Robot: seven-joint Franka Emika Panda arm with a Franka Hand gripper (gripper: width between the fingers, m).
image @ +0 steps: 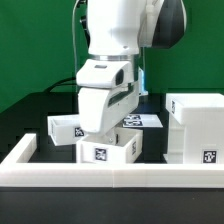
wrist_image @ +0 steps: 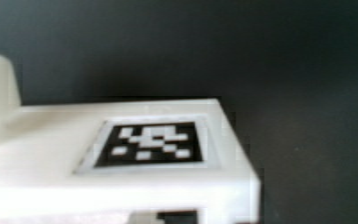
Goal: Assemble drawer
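Note:
My gripper [image: 100,131] hangs low over the front drawer tray [image: 112,149], a small white piece with a square tag on its near face. My fingertips sit at or just behind the tray's top edge, and one finger shows below the hand. In the wrist view the tray [wrist_image: 51,150] fills the lower part, very close and blurred, with a tag [wrist_image: 151,143] facing the camera. My fingers do not show clearly there. A second tray [image: 64,127] lies toward the exterior view's left. The tall white housing [image: 196,124] stands at the exterior view's right.
The long low white border wall [image: 110,176] runs along the front and up the exterior view's left side [image: 22,150]. The marker board [image: 143,119] lies flat behind the trays. The table surface is black.

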